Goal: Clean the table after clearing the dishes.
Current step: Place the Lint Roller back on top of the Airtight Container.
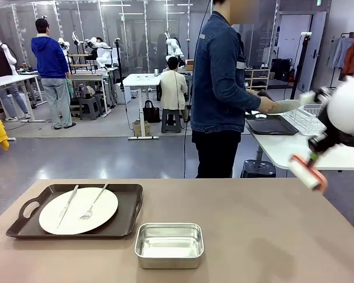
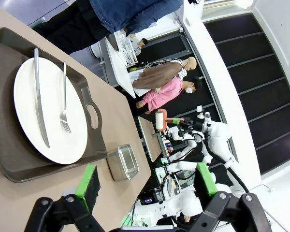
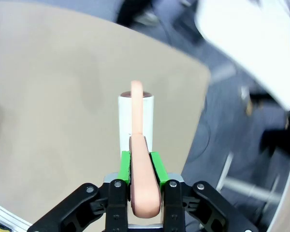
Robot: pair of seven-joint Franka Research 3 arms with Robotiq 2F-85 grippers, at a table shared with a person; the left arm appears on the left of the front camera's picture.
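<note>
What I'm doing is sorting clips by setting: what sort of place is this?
Likely a robotics lab: a white robot arm holding a roller above the table, white worktables and glass partitions behind.

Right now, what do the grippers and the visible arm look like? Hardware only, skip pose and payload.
Left gripper: black linkage body with silver pivot bolts and two fingers faced with bright green pads. Right gripper: same black linkage, silver bolts and green pads. Right arm: smooth, rounded white shell, black towards the wrist. A black cable runs along it. No markings that I can make out.
</note>
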